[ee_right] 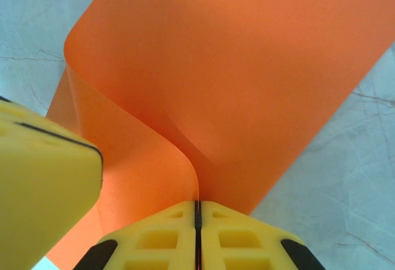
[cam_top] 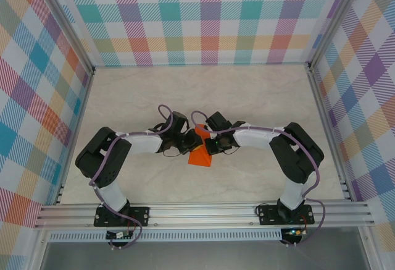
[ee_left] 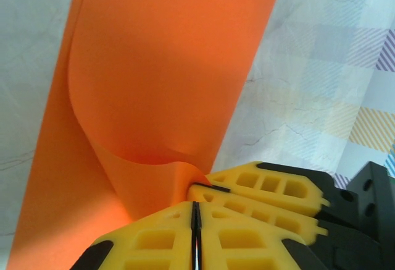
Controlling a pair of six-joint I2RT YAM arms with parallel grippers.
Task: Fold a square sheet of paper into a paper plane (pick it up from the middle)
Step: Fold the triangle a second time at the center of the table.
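Paper (cam_top: 199,156), orange and curled, above the tabletop (cam_top: 247,91); right hand pinches it, left hand shut and empty close by.

Both black-and-white arms, the left arm (cam_top: 105,156) and right arm (cam_top: 299,152), are bent elbows-out with wrists meeting in the middle. The yellow-fingered left end effector (ee_left: 194,206) and right end effector (ee_right: 197,203) sit tip to tip, only the right jaws clamped tight on the thin orange square sheet of paper (cam_top: 200,156).
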